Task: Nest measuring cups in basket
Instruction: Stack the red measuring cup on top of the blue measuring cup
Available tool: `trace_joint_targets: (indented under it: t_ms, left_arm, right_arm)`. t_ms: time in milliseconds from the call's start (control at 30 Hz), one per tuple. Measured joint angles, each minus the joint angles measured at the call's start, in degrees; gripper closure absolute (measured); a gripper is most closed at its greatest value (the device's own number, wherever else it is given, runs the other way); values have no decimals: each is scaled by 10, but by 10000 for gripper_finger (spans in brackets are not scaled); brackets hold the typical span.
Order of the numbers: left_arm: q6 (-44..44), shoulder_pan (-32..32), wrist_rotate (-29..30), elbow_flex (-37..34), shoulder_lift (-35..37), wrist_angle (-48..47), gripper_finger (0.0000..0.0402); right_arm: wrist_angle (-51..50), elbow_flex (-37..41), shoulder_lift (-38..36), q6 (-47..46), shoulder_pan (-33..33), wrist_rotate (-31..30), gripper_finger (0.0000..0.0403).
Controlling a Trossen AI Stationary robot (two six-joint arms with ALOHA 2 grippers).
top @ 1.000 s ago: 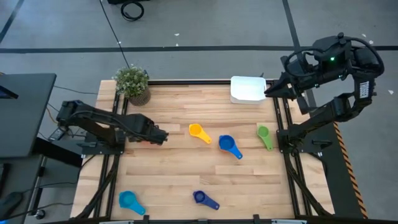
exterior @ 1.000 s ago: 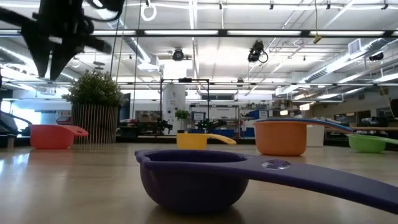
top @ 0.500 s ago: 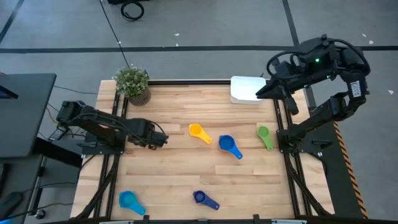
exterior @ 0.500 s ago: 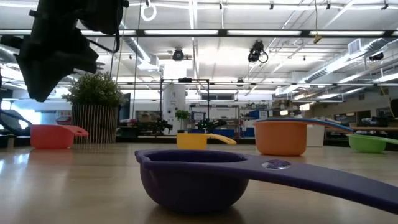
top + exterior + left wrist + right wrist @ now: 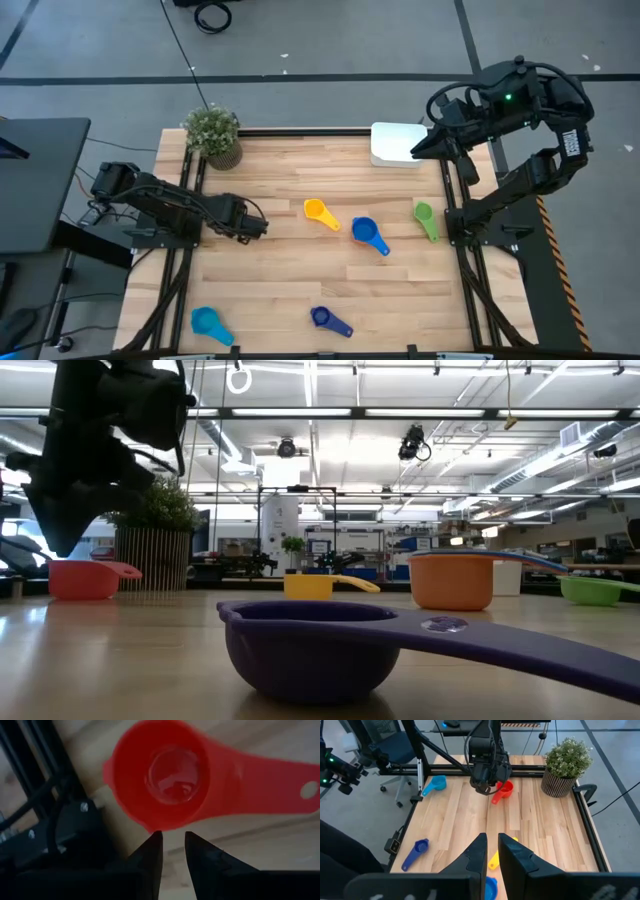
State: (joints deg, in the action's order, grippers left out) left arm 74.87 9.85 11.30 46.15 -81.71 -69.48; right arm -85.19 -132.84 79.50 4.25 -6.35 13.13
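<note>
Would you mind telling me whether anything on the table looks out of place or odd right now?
Nothing looks spilled or damaged. The measuring cups lie scattered: yellow, blue nested in orange, green, dark blue, light blue and red, none yet in the white basket at the far edge.

A big open lab or workshop hall: strip lights (image 5: pixel 400 412) on a bare ceiling, grey floor (image 5: pixel 320 40), office chair (image 5: pixel 395 745), wooden table (image 5: pixel 300 160).
</note>
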Motion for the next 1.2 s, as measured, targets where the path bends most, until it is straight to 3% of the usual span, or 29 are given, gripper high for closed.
trace_joint_targets:
  t_ms: [500, 767, 1200]
  left_arm:
    - [-140, -1, 33, -1, -2, 9, 313]
    - [-142, -1, -6, -35, -21, 39, 313]
    - [-163, -4, 11, -39, -24, 43, 313]
  right_arm:
    - [22, 0, 0, 0, 0, 0, 351]
    - [31, 0, 0, 0, 0, 0, 351]
    - [40, 0, 0, 0, 0, 0, 351]
